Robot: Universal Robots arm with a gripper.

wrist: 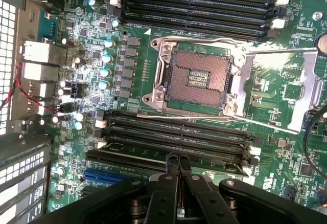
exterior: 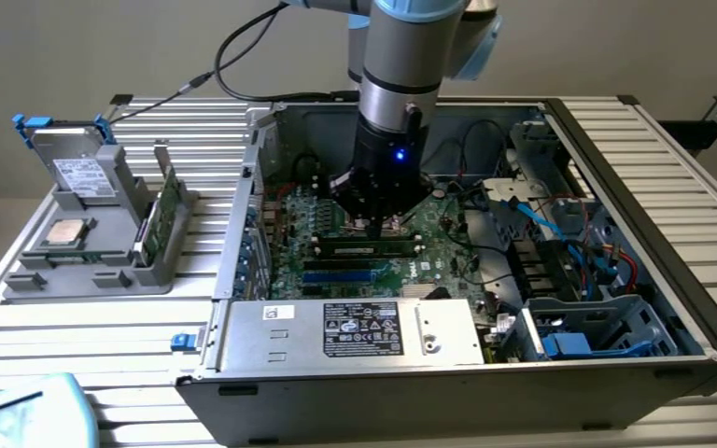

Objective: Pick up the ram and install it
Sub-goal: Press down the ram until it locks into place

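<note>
Inside the open black PC case, on the green motherboard, the arm's black gripper stood w/ fingers pressed together, nothing visibly clamped between them. In the wrist view the closed gripper hung right over the lower bank of long black memory slots, near the empty square CPU socket. The ram, a long thin dark-green stick, lay in a slot just under the fingertips in the exterior view; whether they touched it couldn't be told. The silver power supply box carried a black-and-white label, text too small to read. To the exterior view's left, a grey plastic tray held a square silver processor chip, an upright green board and a drive w/ an unreadable white sticker.
</note>
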